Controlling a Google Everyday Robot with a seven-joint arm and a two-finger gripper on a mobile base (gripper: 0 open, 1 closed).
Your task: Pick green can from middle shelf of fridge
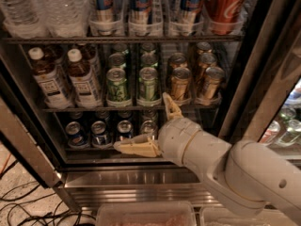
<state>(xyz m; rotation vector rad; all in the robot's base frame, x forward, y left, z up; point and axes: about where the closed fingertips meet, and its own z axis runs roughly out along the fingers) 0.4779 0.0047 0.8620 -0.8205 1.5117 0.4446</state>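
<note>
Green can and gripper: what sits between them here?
Only the middle shelf's front rail, in the camera view; the gripper, jaws open, sits just below and right of the green can.

Gripper (142, 123) just below the middle shelf (94, 109), before the lower cans (99, 129).

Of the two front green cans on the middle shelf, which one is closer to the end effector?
The green can next to the gold-bronze cans: the open end effector is below it, upper finger near its base.

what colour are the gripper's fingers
Pale yellowish tan, seen in the camera view; the gripper is open, just below the green cans.
</note>
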